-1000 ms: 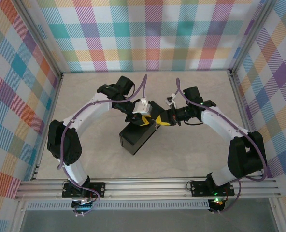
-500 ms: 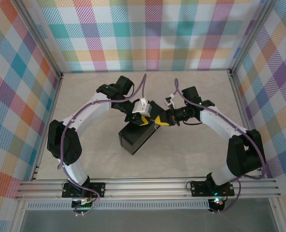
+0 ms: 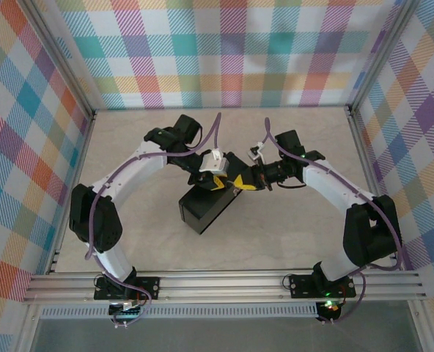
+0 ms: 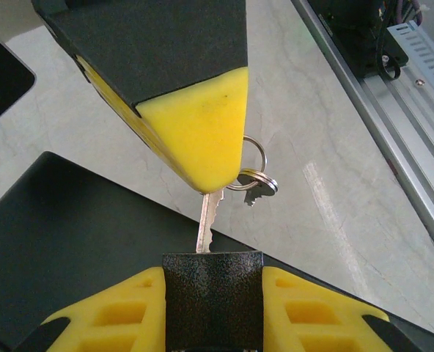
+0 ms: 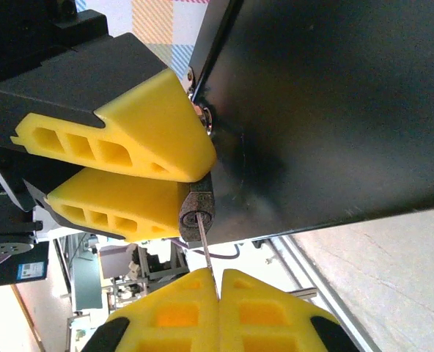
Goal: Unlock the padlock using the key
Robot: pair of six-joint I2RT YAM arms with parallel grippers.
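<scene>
The right gripper is clenched on the key, its blade lying along the line between the grippers, tip pointing left at the keyhole of the padlock, which the left gripper grasps above the black box's far right corner, mid-desk.

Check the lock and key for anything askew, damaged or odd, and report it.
Nothing is damaged or spilled. The key, pinched by the right gripper, meets the padlock at a slight slant rather than dead straight. The left gripper clamps the padlock. A spare key dangles free from the ring, as expected.
</scene>
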